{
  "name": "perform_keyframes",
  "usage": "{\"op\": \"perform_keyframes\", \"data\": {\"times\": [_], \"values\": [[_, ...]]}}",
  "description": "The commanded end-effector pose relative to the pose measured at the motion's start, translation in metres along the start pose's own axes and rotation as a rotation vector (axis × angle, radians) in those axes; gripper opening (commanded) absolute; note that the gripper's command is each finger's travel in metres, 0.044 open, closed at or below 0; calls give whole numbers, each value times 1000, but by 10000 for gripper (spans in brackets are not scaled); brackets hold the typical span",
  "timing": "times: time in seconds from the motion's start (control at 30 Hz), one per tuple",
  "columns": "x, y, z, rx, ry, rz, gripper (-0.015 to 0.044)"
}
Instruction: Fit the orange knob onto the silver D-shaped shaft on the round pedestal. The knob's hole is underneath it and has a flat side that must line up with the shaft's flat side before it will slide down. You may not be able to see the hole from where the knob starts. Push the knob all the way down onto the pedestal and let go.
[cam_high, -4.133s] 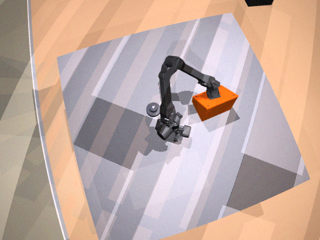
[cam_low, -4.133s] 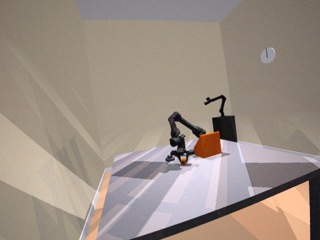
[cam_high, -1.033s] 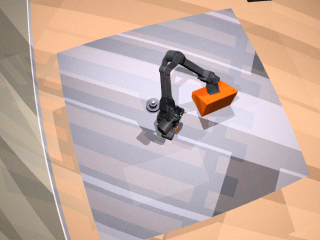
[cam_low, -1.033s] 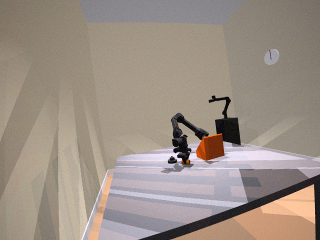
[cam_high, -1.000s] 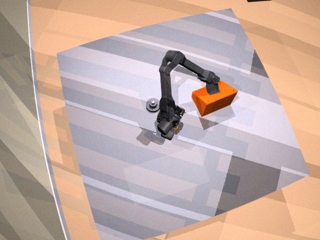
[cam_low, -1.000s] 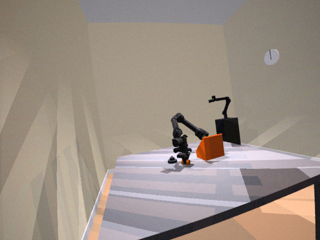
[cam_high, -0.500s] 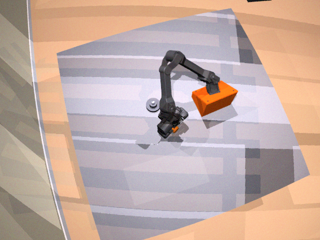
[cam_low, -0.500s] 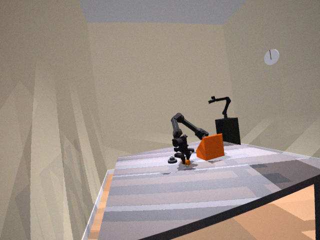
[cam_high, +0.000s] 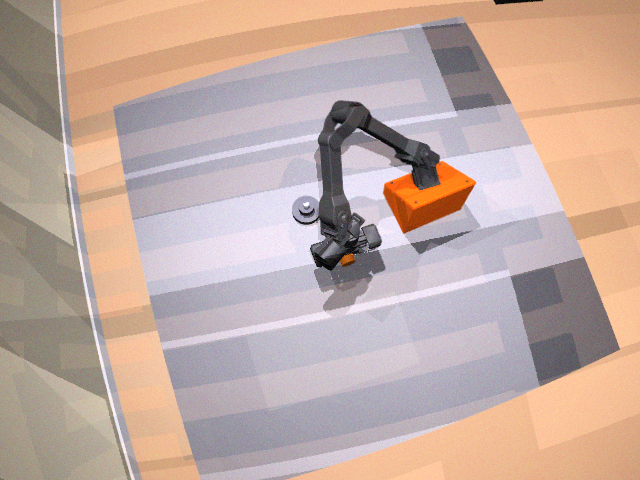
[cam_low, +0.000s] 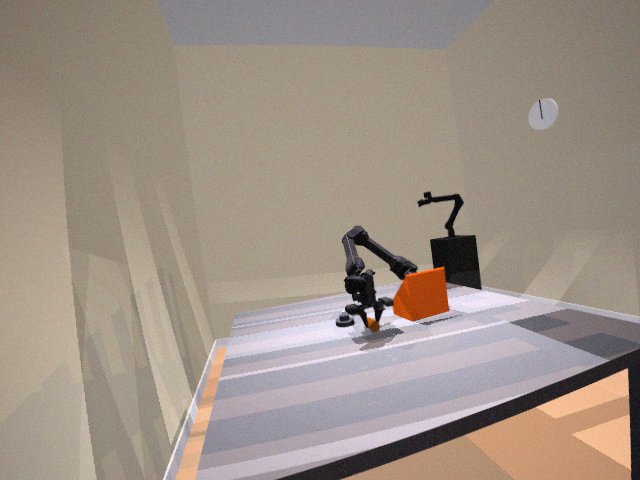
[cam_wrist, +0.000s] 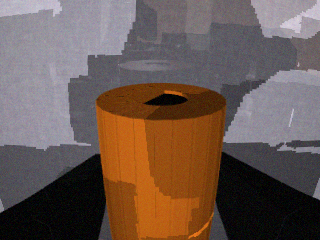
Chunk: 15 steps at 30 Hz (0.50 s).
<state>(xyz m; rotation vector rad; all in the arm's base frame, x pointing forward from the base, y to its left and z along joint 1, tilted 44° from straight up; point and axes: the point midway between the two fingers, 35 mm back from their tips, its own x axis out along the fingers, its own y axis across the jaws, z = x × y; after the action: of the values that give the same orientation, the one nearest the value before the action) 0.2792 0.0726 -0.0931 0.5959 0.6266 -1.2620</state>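
- Knob, orange, one: we find the knob (cam_high: 347, 259) (cam_low: 373, 324) (cam_wrist: 162, 170) off the pedestal, near it, at the lower end of the working arm.
- Hole, one: we see the hole (cam_wrist: 169, 100), dark with a straight side, in the knob end shown by the wrist view.
- Fingers, black, two: we record the fingers (cam_high: 372, 236) (cam_low: 379, 314) pinching the knob, one on each side.
- Pedestal, round and grey, one: we list the pedestal (cam_high: 296, 210) (cam_low: 344, 323) on the worktop (cam_high: 336, 423) (cam_low: 361, 413) (cam_wrist: 30, 75), apart from the knob.
- Shaft, silver, one: we note the shaft (cam_high: 306, 205) uncovered at the pedestal's middle; we cannot tell which way its flat faces.
- Arms, dark, two: we count the working arm (cam_high: 331, 173) (cam_low: 351, 253) mounted at one orange block (cam_high: 444, 201) (cam_low: 426, 294), and a second arm (cam_low: 455, 211) on one black box (cam_low: 454, 258).
- Disc, white, one: we enter the wall disc (cam_low: 547, 114), bearing one dark line.
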Motion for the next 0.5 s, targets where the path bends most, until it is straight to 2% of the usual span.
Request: {"op": "perform_keyframes", "data": {"times": [0.0,0.17,0.47], "values": [[0,0,-1,73,4,-3,181],[0,0,-1,96,4,-3,181],[0,0,-1,404,3,-3,181]]}}
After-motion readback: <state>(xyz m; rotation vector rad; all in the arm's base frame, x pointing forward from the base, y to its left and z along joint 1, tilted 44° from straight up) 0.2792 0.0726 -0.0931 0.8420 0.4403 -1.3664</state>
